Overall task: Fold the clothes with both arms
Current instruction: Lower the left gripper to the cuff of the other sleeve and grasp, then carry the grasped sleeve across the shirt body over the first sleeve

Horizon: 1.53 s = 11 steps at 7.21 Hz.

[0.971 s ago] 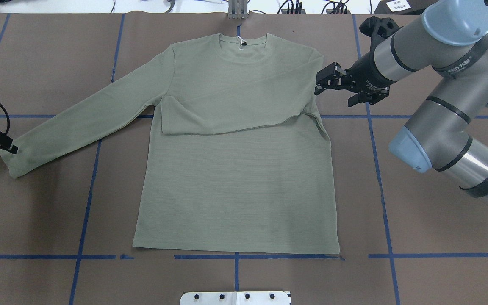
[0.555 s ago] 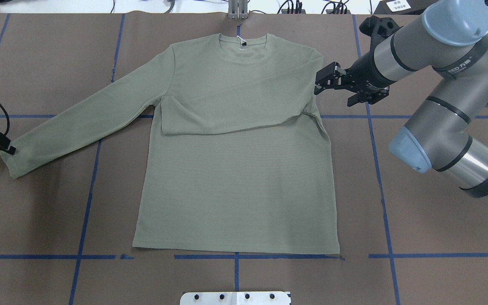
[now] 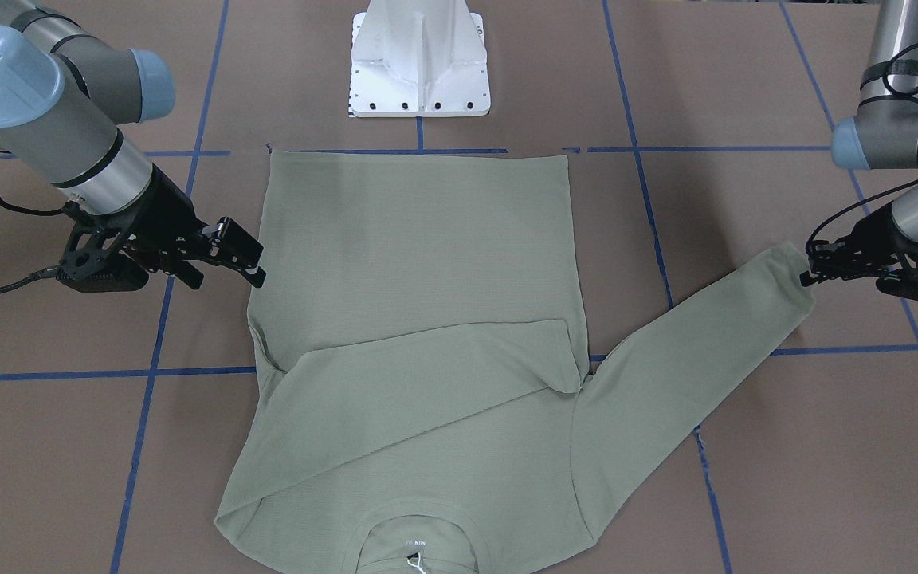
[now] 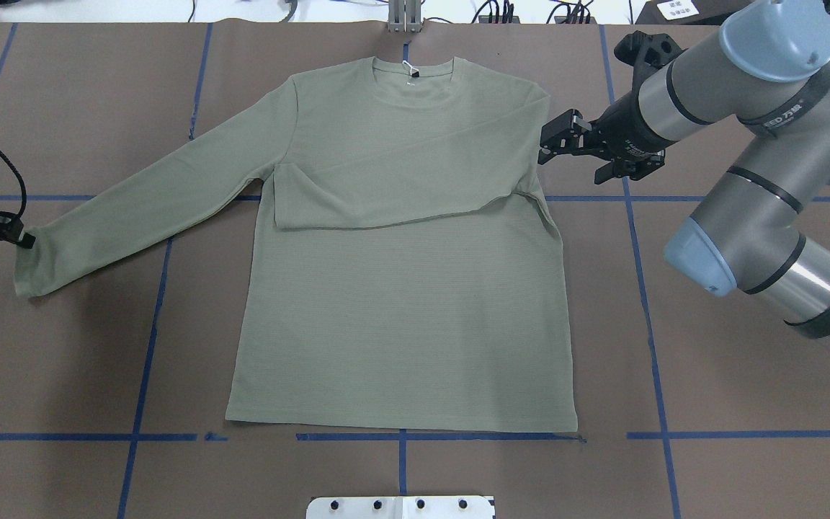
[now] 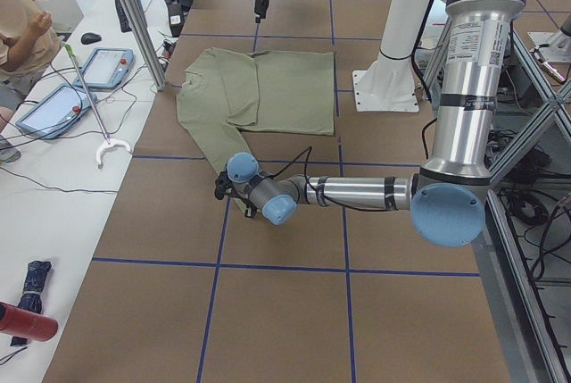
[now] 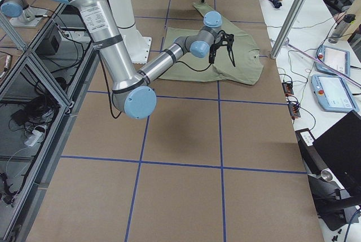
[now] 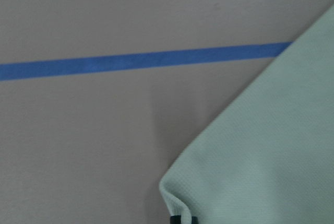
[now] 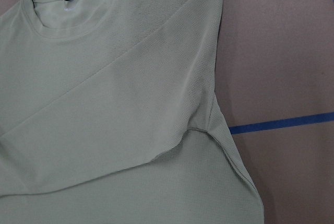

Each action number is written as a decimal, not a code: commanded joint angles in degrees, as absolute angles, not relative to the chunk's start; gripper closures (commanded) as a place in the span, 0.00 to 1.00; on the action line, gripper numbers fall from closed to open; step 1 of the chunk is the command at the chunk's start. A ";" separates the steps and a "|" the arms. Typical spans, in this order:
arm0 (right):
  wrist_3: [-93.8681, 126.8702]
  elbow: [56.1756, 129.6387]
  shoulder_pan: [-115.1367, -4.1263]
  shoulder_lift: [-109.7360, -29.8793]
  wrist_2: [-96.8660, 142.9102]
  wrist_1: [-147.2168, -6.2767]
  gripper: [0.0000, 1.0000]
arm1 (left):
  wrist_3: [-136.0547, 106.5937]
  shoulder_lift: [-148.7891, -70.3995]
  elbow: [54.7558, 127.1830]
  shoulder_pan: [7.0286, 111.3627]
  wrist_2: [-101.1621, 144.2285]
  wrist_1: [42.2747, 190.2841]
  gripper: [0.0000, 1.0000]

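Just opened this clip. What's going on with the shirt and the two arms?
Two robot arms are folding a sage-green long-sleeved shirt that lies flat on the brown table. One sleeve is already folded across the chest. The left claw pinches the cuff of the other sleeve, which lies stretched out to the side. The right claw is open just beside the shirt's shoulder and holds nothing.
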State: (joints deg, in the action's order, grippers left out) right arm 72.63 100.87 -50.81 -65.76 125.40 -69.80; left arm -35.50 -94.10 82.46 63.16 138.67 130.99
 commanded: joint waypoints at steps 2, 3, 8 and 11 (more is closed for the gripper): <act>68.14 101.16 -52.81 -69.07 126.04 -69.79 0.00 | -52.05 -101.28 91.21 61.97 141.33 131.31 1.00; 65.94 101.16 -54.30 -71.34 126.04 -69.79 0.00 | -62.12 -108.73 91.49 58.05 140.72 131.13 1.00; 58.62 101.17 -59.50 -82.33 125.86 -62.36 0.00 | -87.78 -143.63 75.72 40.55 117.12 131.31 1.00; 58.54 101.07 -60.29 -83.49 126.30 -61.44 0.00 | -89.12 -153.00 61.13 31.31 102.68 138.63 1.00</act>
State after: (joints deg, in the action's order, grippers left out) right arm 58.58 101.06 -60.04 -82.81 126.18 -61.82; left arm -88.74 -150.16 66.87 34.49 107.74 133.99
